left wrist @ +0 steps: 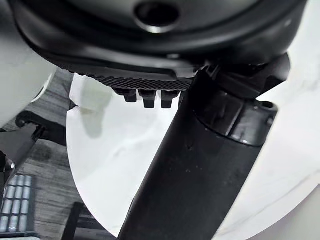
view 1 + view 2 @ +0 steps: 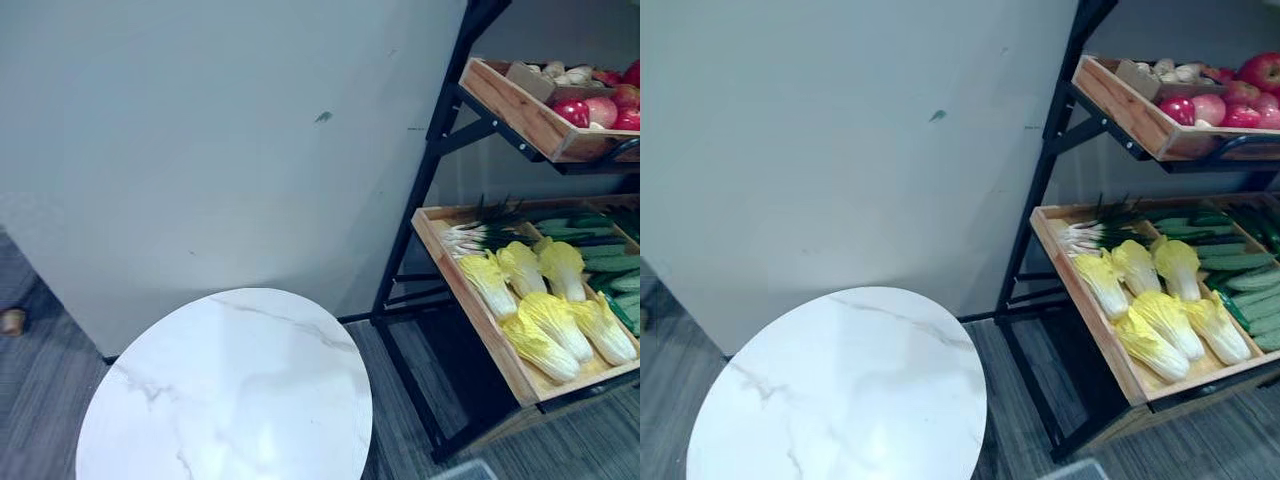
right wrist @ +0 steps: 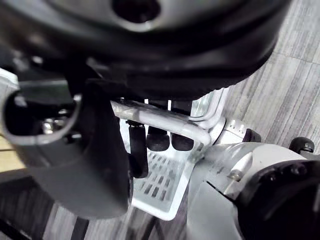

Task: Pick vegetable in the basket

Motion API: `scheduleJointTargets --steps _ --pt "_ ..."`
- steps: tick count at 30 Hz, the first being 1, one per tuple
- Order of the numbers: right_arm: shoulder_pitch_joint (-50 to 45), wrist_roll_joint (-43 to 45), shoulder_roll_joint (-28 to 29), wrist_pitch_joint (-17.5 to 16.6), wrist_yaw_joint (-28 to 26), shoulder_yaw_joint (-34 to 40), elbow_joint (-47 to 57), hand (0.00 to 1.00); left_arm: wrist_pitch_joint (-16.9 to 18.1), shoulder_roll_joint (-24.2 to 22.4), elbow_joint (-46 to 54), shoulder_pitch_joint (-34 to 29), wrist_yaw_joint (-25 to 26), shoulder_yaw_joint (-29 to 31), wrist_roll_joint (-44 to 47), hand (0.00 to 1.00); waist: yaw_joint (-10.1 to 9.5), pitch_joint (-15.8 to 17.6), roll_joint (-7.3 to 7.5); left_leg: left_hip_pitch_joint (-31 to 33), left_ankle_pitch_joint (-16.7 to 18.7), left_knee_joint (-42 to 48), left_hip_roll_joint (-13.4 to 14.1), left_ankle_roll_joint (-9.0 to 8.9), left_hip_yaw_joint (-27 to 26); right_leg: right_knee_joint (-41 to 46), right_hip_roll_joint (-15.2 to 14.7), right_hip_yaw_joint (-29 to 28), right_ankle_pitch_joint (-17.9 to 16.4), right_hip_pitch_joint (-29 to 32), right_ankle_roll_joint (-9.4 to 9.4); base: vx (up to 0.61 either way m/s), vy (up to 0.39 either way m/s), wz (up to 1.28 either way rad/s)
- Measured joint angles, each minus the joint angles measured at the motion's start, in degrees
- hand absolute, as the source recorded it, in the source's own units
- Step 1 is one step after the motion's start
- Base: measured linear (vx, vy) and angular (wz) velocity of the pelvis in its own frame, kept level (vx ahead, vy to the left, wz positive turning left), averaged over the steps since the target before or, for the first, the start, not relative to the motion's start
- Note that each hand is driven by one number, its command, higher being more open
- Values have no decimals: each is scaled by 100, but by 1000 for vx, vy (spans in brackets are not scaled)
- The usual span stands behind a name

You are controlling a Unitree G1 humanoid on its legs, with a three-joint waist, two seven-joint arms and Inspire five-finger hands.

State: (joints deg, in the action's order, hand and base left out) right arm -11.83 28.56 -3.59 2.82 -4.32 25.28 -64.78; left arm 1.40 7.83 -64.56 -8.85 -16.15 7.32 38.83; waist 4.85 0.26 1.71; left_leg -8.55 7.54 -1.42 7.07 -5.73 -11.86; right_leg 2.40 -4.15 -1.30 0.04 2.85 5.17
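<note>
Several yellow napa cabbages (image 2: 540,345) lie in the lower wooden tray (image 2: 470,310) of a black rack at the right, beside scallions (image 2: 475,235) and green cucumbers (image 2: 610,265). My right hand (image 3: 160,141) is shut on the white wire handle (image 3: 167,124) of a white plastic basket (image 3: 160,192), which hangs below it over the grey floor. A corner of that basket (image 2: 465,470) peeks in at the bottom edge of the left eye view. My left hand (image 1: 145,97) hovers over the white marble table (image 1: 110,150), fingers relaxed and holding nothing.
The round marble table (image 2: 230,390) stands at lower left before a pale wall. The upper tray (image 2: 515,110) holds red apples (image 2: 600,110) and pale mushrooms. The rack's black post (image 2: 420,200) slants between table and trays. Grey wood floor lies below.
</note>
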Motion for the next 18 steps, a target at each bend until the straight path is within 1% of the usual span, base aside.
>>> scheduleJointTargets --steps 5,6,11,13,18 --pt "80 -148 -135 4 1 -472 -23 0 102 -28 0 3 48 -46 125 100 -22 7 -6 126 -42 56 -6 19 184 18 -45 205 -16 -2 7 -29 -30 23" --pt "152 -146 -164 -19 0 -609 -23 0 113 -23 -3 2 73 -160 123 100 -22 8 -8 146 -61 59 -10 19 239 14 -56 250 -15 -13 8 -12 -18 15" --pt "406 -147 -167 -68 -17 -823 -84 0 190 -11 -43 21 77 -254 123 100 -33 46 -17 101 -77 68 -10 21 375 -68 -80 403 -13 -184 10 -8 -11 16" --pt "523 -138 -110 -73 -19 -870 -107 0 193 -18 -43 43 77 -262 115 100 -100 46 -23 105 -78 69 -8 20 382 -94 -80 411 -7 -197 17 -2 -1 3" --pt "554 -143 -130 -96 -16 -907 -116 0 189 -13 -43 72 80 -257 -16 100 -101 63 -9 92 -78 69 -4 20 352 -155 -73 393 11 -204 33 8 -1 -2"
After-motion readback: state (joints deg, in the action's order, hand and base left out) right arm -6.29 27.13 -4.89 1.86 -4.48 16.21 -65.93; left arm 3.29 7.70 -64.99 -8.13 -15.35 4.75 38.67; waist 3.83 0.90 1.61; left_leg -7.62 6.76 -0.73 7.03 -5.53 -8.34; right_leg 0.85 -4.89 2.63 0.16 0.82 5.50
